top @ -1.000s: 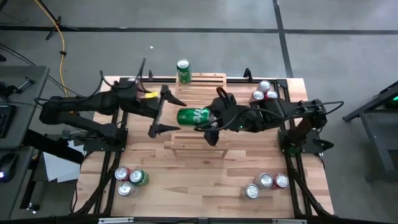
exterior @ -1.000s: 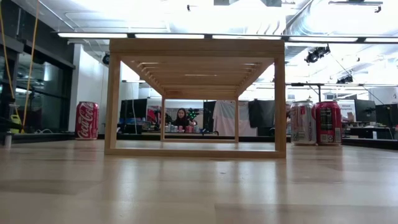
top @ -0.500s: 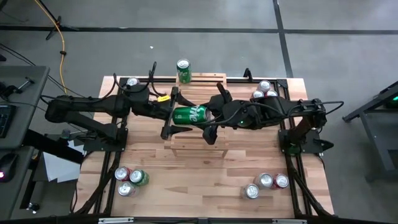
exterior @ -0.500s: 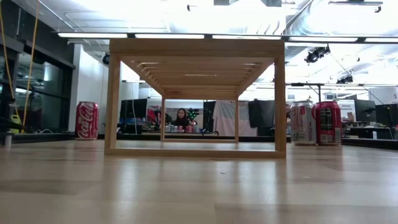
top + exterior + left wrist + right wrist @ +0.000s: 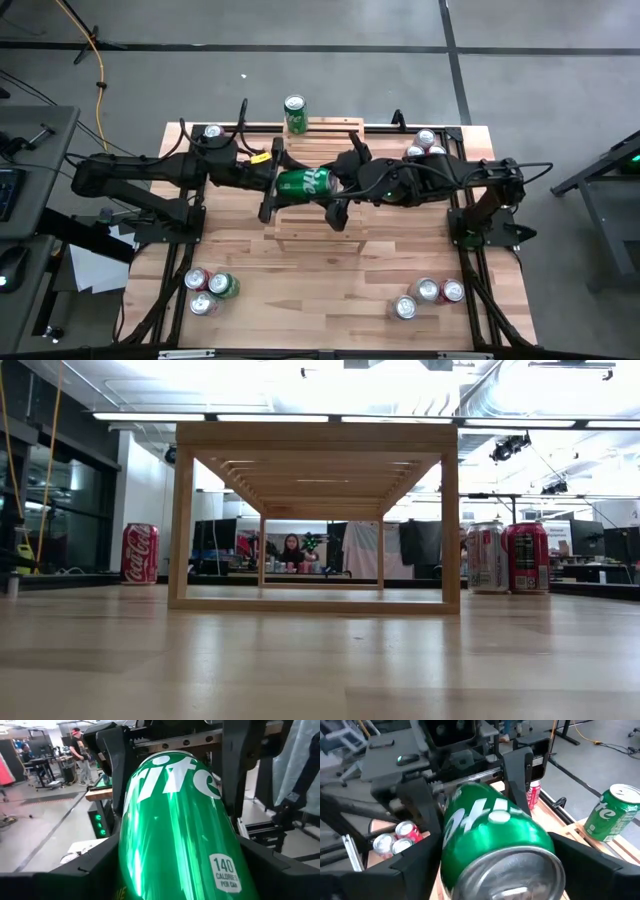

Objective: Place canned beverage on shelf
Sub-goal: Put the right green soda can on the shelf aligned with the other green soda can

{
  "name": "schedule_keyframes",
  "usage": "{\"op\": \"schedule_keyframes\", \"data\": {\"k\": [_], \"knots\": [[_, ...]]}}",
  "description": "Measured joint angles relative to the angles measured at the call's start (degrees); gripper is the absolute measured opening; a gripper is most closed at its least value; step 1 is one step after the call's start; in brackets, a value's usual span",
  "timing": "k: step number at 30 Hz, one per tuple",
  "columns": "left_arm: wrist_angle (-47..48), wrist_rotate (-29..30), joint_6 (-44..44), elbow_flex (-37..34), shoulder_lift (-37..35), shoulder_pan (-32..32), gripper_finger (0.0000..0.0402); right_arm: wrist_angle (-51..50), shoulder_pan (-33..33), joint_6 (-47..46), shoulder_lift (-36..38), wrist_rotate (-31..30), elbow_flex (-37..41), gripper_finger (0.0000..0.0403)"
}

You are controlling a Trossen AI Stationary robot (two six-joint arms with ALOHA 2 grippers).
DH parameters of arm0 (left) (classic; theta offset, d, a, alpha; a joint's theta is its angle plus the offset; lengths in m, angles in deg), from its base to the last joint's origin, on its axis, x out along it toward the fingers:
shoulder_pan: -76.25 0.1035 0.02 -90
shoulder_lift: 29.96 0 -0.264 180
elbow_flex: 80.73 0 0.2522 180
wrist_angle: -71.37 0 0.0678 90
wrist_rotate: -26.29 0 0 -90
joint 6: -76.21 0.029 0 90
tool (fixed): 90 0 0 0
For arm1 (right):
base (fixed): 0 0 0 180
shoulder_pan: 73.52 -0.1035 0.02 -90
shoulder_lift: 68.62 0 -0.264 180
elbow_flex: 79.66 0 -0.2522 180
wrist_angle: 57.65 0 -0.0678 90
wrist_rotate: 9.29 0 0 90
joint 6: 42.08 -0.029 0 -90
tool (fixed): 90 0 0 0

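**Can Passed Between Two Grippers Above the Shelf**

Since a second earlier, the left gripper (image 5: 272, 183) has been brought in from the left and closed around the green can (image 5: 305, 182), which lies sideways at the frame's centre above the shelf (image 5: 310, 228). The right gripper (image 5: 340, 190) is seen about the can's other end; its grip is being loosened. For a clean handover, one hold should be confirmed before the other is freed. Open slats remain below the can; the standing green can (image 5: 295, 113) at the shelf's upper edge should be avoided.
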Motion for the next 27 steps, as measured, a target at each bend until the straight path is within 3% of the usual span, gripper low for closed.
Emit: {"op": "schedule_keyframes", "data": {"k": [4,7,10,14,16,19,23,27], "knots": [[4.3,2.3,1.5,-0.1,-1.0,0.6,0.0287,1.3,0.0,-0.4,0.3,-0.1,-0.1,0.0374],[9.4,7.5,3.6,-0.2,-3.1,0.7,0.0287,0.4,0.0,0.2,1.1,0.5,-0.1,0.0380],[14.3,11.2,3.5,-0.2,-6.2,1.1,0.0287,-3.7,-0.4,-2.5,3.1,0.1,-0.1,0.0382],[15.2,9.9,-4.0,-1.5,-9.8,2.7,0.0287,-14.5,-2.6,-9.8,4.9,-3.3,1.8,0.0383],[6.6,7.3,-8.2,-6.3,-11.9,3.2,0.0287,-16.8,-4.4,-13.2,4.8,-5.6,4.6,0.0384],[-14.2,4.2,-16.1,-16.5,-13.3,2.9,0.0287,-12.3,-6.9,-16.0,4.8,-7.9,10.9,0.0384],[-36.7,5.4,-25.7,-26.8,-11.1,1.9,0.0287,6.9,-7.9,-13.9,4.6,-11.4,20.5,0.0385],[-47.4,10.5,-28.1,-29.0,-8.3,0.4,0.0287,31.4,-6.0,-6.2,4.8,-15.6,26.4,0.0385]]}}
